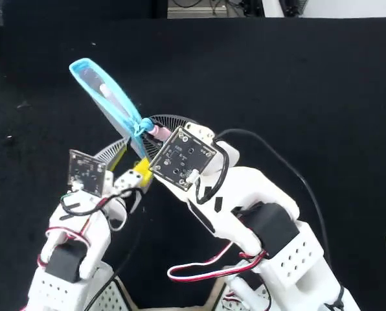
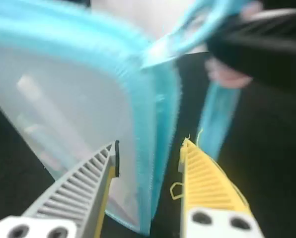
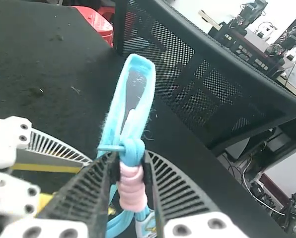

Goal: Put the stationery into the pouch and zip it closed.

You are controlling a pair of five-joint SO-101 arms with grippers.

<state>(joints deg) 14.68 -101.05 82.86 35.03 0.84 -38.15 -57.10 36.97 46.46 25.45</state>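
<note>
right claw [image 3: 130,161] pinches the zip pull [image 3: 132,179], left claw [image 2: 149,148] is open at the pouch [image 2: 63,99] edge; better pull straight along the zip, once left grips firm.

White arms [image 1: 271,240], black cable [image 1: 290,168], ribbed black right end effector [image 3: 129,157]

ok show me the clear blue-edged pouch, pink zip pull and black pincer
clear blue-edged pouch [image 1: 97,85], high view, clear side wall
pink zip pull [image 3: 132,186], right wrist view, mid bead
black right pincer [image 3: 129,158], right wrist view, midway between fingertips
</note>
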